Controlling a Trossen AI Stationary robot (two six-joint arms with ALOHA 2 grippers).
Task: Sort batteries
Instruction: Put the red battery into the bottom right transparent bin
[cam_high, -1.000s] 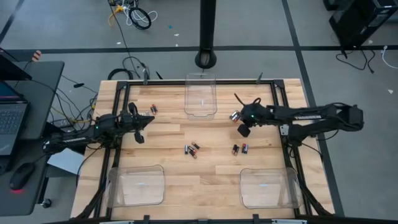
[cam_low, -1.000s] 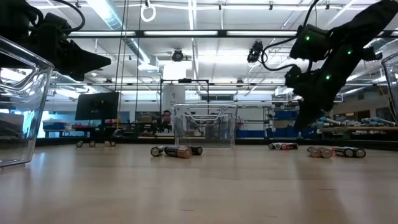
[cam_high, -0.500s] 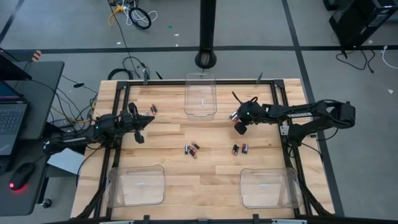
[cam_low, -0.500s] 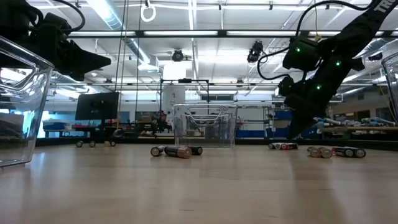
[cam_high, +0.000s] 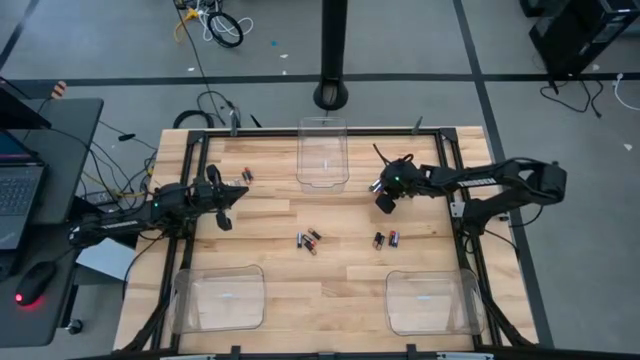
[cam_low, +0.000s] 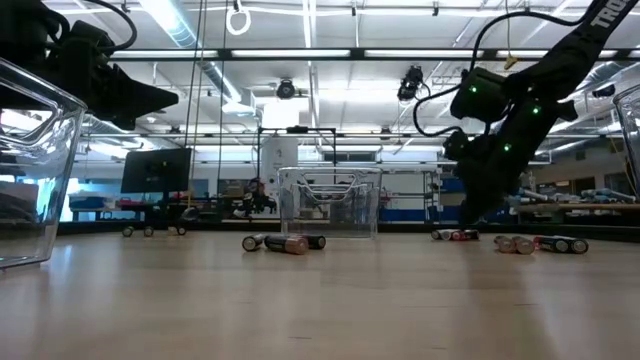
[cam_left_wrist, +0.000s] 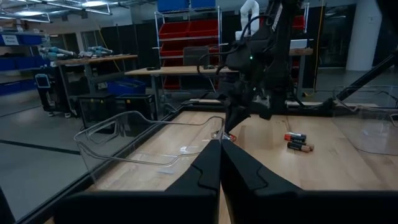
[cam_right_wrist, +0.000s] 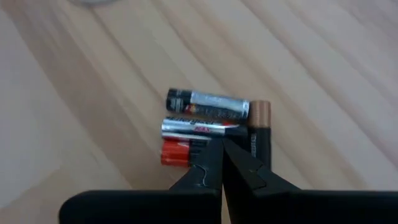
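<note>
A: Where are the batteries lying?

B: Scattered flat on the bench (cam_high: 250, 215). A small cluster (cam_high: 309, 240) sits near the middle, two pairs lie right of the middle, and two more (cam_high: 247, 175) lie near the far left part, beside the clear bin (cam_high: 322, 153) at the far edge.

A: And the right tool?

B: The right tool (cam_high: 383, 196) hangs over a group of four batteries (cam_right_wrist: 211, 121) just right of that far bin, its fingers pressed together and holding nothing. Only the right wrist view shows them clearly: three lie side by side with long axes parallel, and a copper-ended one lies crosswise at their end.

A: Does the overhead camera show that?

B: No, there the arm covers them. The low view shows batteries as a row lying on their sides (cam_low: 283, 242), some pointing at the camera, others (cam_low: 540, 244) broadside.

A: The left tool?

B: The left tool (cam_high: 224, 205) waits above the left side of the bench, fingers together and empty. Its wrist view looks across to the right arm and one pair (cam_left_wrist: 298, 142) lying parallel.

A: Other bins?

B: Two more clear bins, one at the near left corner (cam_high: 218, 300), one at the near right corner (cam_high: 432, 302).
</note>
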